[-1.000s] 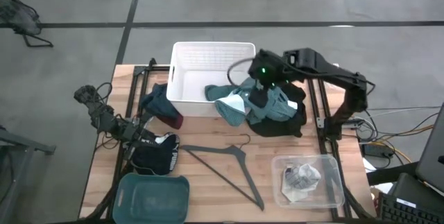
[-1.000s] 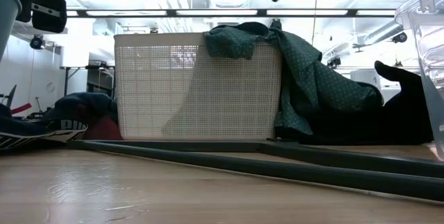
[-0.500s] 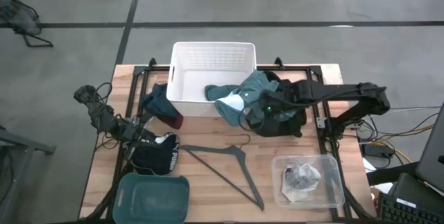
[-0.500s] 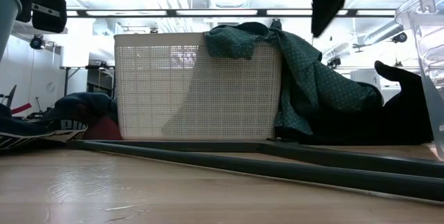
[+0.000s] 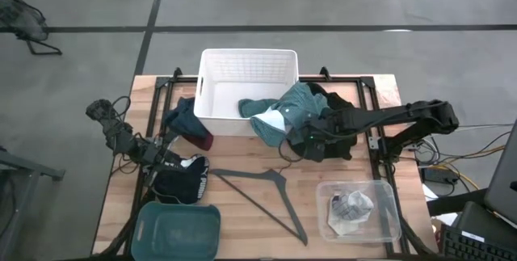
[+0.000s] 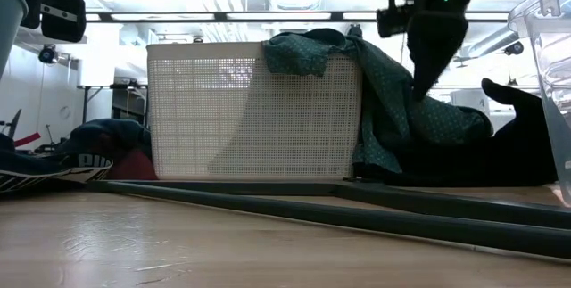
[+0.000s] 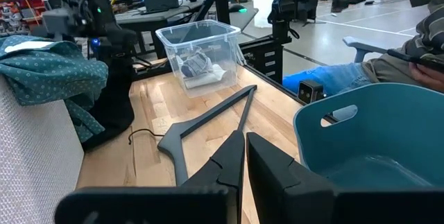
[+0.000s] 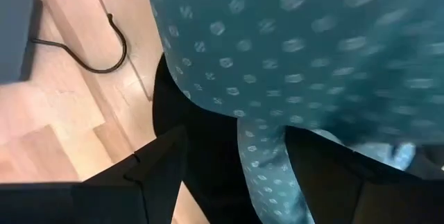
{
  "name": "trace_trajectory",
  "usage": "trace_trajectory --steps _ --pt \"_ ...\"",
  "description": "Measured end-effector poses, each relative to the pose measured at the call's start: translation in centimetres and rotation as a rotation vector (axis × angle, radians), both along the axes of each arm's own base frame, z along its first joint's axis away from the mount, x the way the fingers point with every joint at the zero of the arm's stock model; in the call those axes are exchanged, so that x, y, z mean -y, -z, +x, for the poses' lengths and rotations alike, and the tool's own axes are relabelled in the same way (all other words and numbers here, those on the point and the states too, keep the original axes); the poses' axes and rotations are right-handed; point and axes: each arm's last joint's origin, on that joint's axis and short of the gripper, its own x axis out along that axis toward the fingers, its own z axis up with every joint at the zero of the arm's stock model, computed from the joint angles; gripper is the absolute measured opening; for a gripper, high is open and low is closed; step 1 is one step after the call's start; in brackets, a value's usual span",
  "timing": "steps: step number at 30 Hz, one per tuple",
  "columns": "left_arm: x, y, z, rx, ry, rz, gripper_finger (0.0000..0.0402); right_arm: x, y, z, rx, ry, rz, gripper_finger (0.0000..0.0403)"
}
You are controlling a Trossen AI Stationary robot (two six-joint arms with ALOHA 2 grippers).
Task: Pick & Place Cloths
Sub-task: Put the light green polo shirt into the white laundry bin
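Wooden table point(image 5: 242, 204) holds most cloths outside the basket point(image 5: 246, 71); my right gripper point(image 8: 236, 165), fingers spread, straddles the teal cloth point(image 5: 300, 107) at frame centre; left gripper point(image 7: 244, 156) rests pressed together.

Basket point(image 5: 249, 67): white, slatted, at table's far edge
Hanger point(image 5: 266, 188): grey, flat on wood
Bins: 1 teal point(image 5: 179, 230), 1 clear point(image 5: 359, 210)

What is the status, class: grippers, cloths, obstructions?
Right gripper open, straddling teal cloth beside basket. Left gripper shut, parked. Hanger lies nearby.

Soft dotted teal cloth point(image 5: 300, 106), plastic slatted basket point(image 5: 242, 65), wood table point(image 5: 242, 212).
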Motion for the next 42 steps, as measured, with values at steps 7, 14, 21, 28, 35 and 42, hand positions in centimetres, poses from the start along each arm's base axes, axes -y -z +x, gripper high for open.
trace_trajectory --steps 7,14,21,28,35,42 --pt "0.0 0.0 0.0 0.0 0.0 0.0 0.0023 0.1 2.5 -0.5 -0.018 0.003 -0.005 0.0257" --pt "0.0 0.0 0.0 0.0 0.0 0.0 0.0023 0.1 3.7 -0.8 -0.012 0.015 -0.005 0.0241" --pt "0.0 0.0 0.0 0.001 0.0 0.0 0.0023 0.1 3.6 -0.7 -0.006 0.016 -0.005 0.0201" --pt "0.0 0.0 0.0 0.0 -0.001 0.0 0.0023 0.1 3.7 -0.7 -0.007 0.015 -0.005 0.0176" --pt "0.0 0.0 0.0 0.0 0.0 0.0 0.0023 0.1 3.6 -0.6 -0.001 0.015 -0.005 0.0158" --pt "0.0 0.0 0.0 0.0 -0.001 0.0 0.0023 0.2 3.6 -0.5 0.007 0.015 -0.006 0.0122"
